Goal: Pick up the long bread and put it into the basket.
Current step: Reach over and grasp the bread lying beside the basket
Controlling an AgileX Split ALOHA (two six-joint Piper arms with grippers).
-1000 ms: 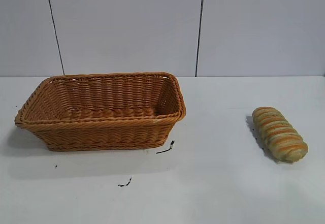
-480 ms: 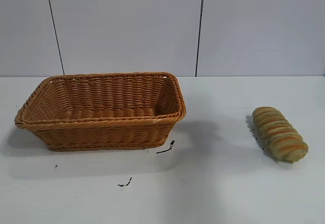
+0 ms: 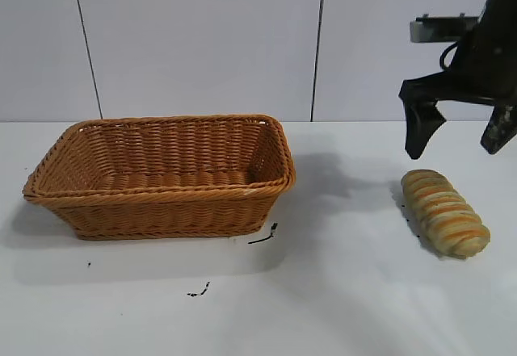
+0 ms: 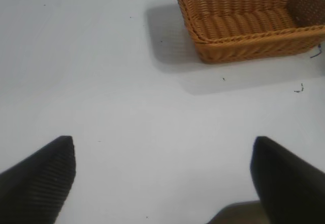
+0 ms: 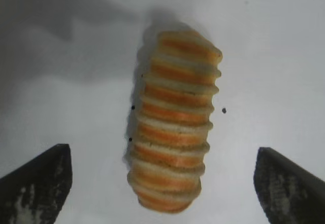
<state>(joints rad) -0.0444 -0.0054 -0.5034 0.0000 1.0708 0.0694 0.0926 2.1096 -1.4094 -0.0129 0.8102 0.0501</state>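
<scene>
The long bread (image 3: 445, 213), ridged and striped tan and orange-brown, lies on the white table at the right. It also shows in the right wrist view (image 5: 174, 122). My right gripper (image 3: 460, 140) is open and empty, hanging just above the bread's far end; in its wrist view (image 5: 162, 176) the bread lies between the spread fingers. The orange-brown wicker basket (image 3: 161, 198) stands empty at the left, and shows in the left wrist view (image 4: 244, 51). My left gripper (image 4: 162, 168) is open over bare table, away from the basket, and out of the exterior view.
Small dark marks (image 3: 263, 236) lie on the table just in front of the basket. The white table (image 3: 347, 283) stretches between basket and bread. A panelled wall stands behind.
My right arm has come into the exterior view from the upper right and now hangs over the bread. The bread and the basket have not moved.
</scene>
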